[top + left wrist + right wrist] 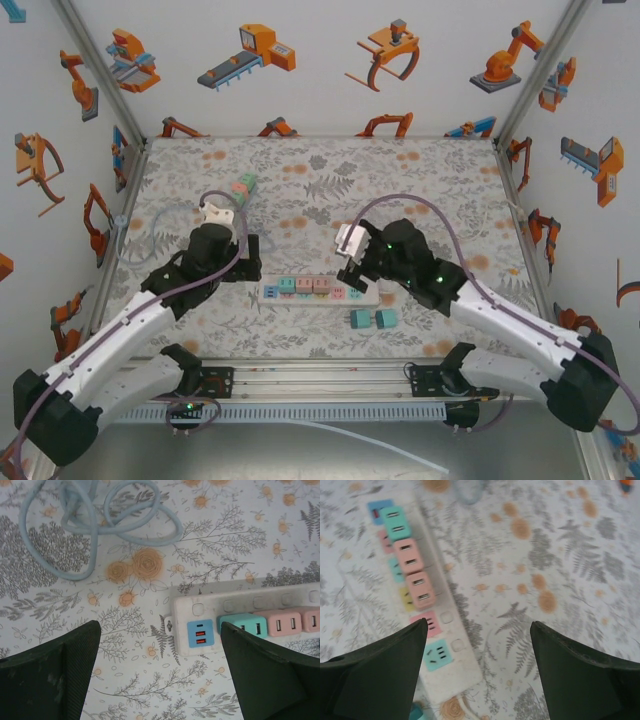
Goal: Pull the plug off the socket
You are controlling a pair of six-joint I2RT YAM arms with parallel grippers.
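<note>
Two teal cubes [386, 319] lie together on the floral table [430, 170].

Robotics laboratory test cell. Aluminium frame posts [95, 70] carry white wall panels [300, 90] printed with orange industrial-robot drawings. They enclose a floral-covered counter [430, 170] with a slotted mounting rail [320, 380] along its near edge.

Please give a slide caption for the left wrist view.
Open left tool above the end of the power strip, beside the teal plug.

Floral-print table [450, 200] with white power strip [320, 293], two loose teal cubes [374, 319] beside it, coiled pale-blue cable [94, 535].
</note>
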